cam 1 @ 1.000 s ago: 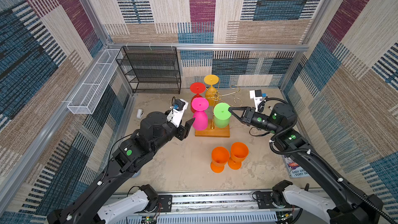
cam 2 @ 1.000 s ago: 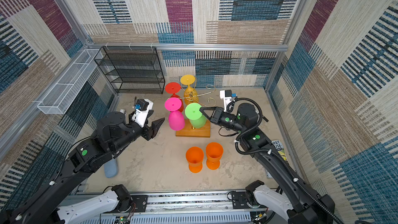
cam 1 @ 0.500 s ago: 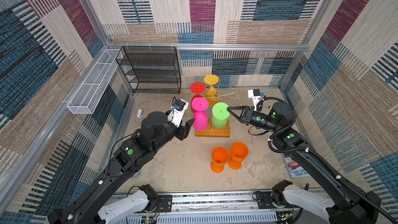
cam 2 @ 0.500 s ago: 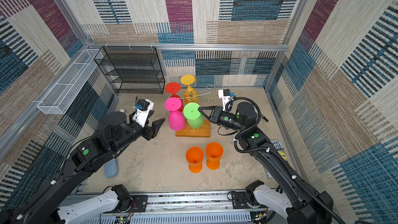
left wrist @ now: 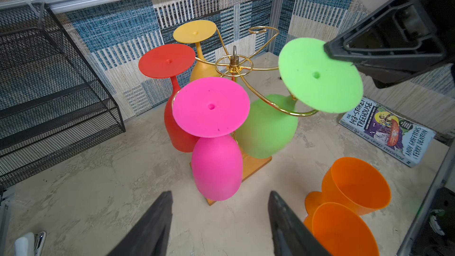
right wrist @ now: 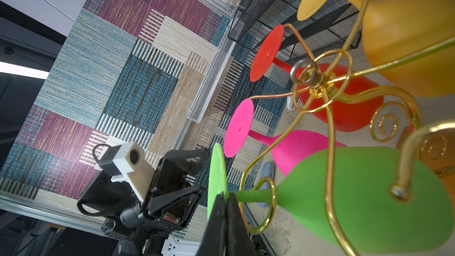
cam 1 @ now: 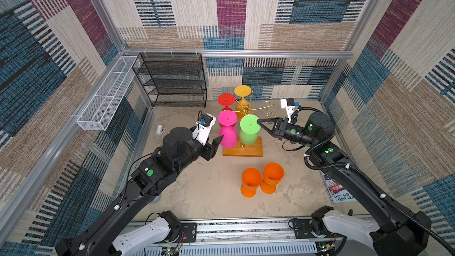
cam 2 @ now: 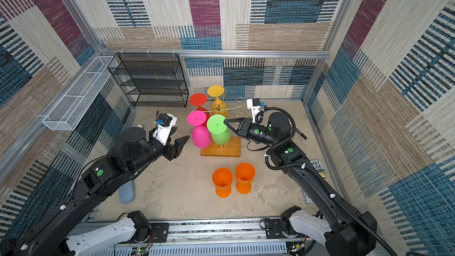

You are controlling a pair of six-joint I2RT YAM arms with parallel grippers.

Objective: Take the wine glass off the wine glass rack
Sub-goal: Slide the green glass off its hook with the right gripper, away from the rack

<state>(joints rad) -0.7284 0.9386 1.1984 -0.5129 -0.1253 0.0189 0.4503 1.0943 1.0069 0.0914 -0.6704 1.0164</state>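
**Item:** lime-green plastic wine glass (cam 1: pixel 249 132), hung bowl-down near the centre in both top views. Its stem sits in the curled loop of one arm of the wine glass rack (cam 1: pixel 246 151), a thin gold wire stand on a rectangular light-wood base. Its flat round foot tilts toward the right of the frame. The glass is not yet off the rack.

**Right gripper** (cam 1: pixel 258 121): black, reaching in from the right. Its fingers (right wrist: pixel 215 222) are pinched tight on the rim of the green foot.

**Left gripper** (cam 1: pixel 214 147): black, left of centre, fingers spread wide and holding nothing. Its tips are just beside the bowl of the hot-pink plastic wine glass (cam 1: pixel 227 136), not touching it.

**Also on the rack, all bowl-down:** the pink glass, directly left of the green one. A red wine glass (cam 1: pixel 226 100) and a yellow wine glass (cam 1: pixel 243 104) hang behind, higher in the frame.

**Beige floor** (cam 1: pixel 197 188), lower centre: two orange wine glasses (cam 1: pixel 251 183), upright, side by side.

**Upper left:** black mesh shelf unit (cam 1: pixel 172 80) against the back wall, and a white wire basket (cam 1: pixel 105 97) on the left wall.

**Right edge:** illustrated paperback book (left wrist: pixel 386 131), lying flat.
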